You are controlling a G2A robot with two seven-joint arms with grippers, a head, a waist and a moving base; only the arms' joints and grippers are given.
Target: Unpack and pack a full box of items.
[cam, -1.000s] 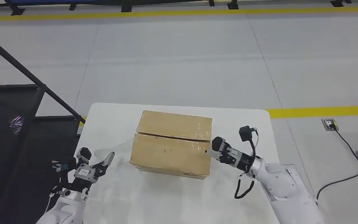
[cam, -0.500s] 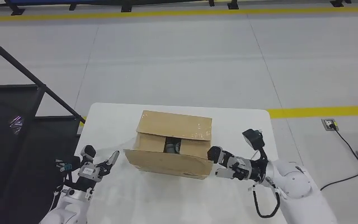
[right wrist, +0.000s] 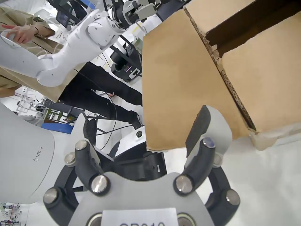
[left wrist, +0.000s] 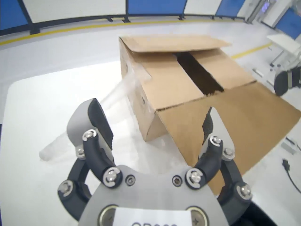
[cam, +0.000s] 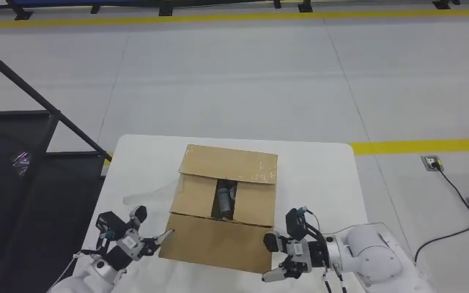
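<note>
— White table [cam: 139,165], box [cam: 231,165] at its middle?
— Yes, near flap [cam: 216,243] folded out toward me (a bottle [cam: 224,199] shows inside). My left gripper [left wrist: 151,108] gapes beside the flap's left edge, my right gripper [right wrist: 144,116] gapes at its right corner.

- The right gripper [right wrist: 145,130] is holding its fingers wide apart at the near corner of the cardboard box [right wrist: 258,71].
- The outer flap [right wrist: 178,71] is hanging folded out from the box. Its free edge is lying between the two fingers.
- The dark-padded finger [right wrist: 200,128] is showing in front of the flap; contact cannot be told.
- A dark gap [right wrist: 247,10] is showing between the inner flaps.
- The box corner [right wrist: 261,139] is showing torn board and tape remnants, and is sitting on the white table [right wrist: 258,184].
- The robot's own white left arm [right wrist: 94,34] is standing just beyond the flap's other end.
</note>
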